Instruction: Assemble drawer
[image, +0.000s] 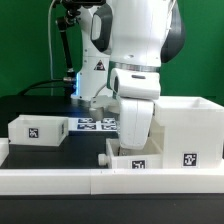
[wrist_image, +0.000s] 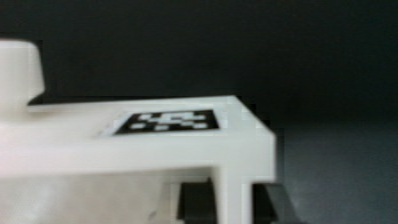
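Note:
The drawer's tall white casing (image: 190, 125) stands at the exterior view's right, with a tag low on its front. One shallow tray (image: 38, 128) sits at the left. The second tray (image: 128, 163) lies in the front middle, beside the casing. My gripper (image: 133, 143) reaches down onto this tray. In the wrist view my gripper (wrist_image: 237, 200) is shut on the tray's thin wall (wrist_image: 237, 170), with a dark finger (wrist_image: 201, 200) on each side of it. The tray's tag (wrist_image: 173, 122) and a white knob (wrist_image: 15, 65) show close by.
The marker board (image: 96, 124) lies flat on the black table behind the middle tray. A long low white rail (image: 60, 180) runs along the front edge. A green backdrop stands behind the arm.

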